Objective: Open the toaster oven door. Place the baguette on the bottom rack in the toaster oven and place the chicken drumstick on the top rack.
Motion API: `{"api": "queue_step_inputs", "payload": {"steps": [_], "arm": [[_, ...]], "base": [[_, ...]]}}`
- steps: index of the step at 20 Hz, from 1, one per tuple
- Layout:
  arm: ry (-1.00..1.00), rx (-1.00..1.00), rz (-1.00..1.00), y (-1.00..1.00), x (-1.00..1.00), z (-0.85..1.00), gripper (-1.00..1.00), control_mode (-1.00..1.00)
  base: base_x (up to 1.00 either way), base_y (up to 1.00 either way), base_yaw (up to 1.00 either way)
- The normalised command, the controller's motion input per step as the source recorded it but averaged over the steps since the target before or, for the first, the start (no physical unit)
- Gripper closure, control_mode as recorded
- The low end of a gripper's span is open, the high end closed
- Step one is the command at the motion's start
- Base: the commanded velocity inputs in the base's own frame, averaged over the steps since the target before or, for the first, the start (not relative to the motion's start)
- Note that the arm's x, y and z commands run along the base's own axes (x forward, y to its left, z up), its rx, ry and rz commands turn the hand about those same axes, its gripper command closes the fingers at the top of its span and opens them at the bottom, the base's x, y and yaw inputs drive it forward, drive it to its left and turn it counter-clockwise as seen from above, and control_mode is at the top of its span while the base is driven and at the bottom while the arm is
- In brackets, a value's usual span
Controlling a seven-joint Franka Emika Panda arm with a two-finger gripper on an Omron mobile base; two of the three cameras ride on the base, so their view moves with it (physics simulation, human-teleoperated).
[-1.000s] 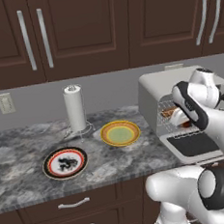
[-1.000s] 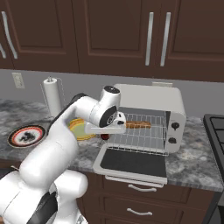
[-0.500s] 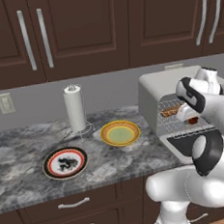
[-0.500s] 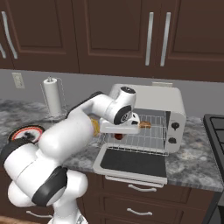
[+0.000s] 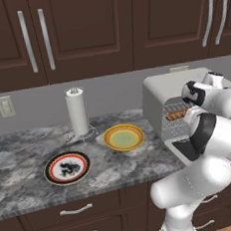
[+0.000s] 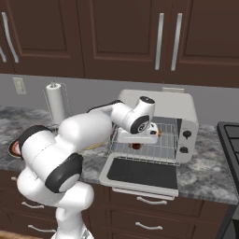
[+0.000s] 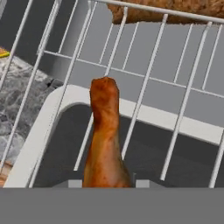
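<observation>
Gripper [image 6: 148, 136] deeper in — chicken drumstick [image 7: 104, 140] gripped

Paper towel roll [image 5: 77, 111] upright at centre left, yellow plate [image 5: 123, 137] mid-frame, dark patterned plate [image 5: 67, 167] lower left, wall outlet [image 5: 5, 106] far left

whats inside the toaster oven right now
Inside the toaster oven, the baguette lies on a wire rack, and the gripper holds the chicken drumstick over a rack. The arm covers part of the oven's interior.
</observation>
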Motion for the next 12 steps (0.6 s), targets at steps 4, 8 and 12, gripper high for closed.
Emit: {"api": "queue_step_inputs", "payload": {"steps": [4,8,12], "arm": [[0.0,0.0,0.0,-0.2,0.32,-0.33,1.0,-1.0],[0.0,0.0,0.0,-0.12,0.2,-0.35,1.0,-1.0],[0.0,0.0,0.0,-0.16,0.0,-0.39,-1.0,-1.0]], "base": [[0.0,0.0,0.0],[0.0,0.0,0.0],[0.0,0.0,0.0]]}}
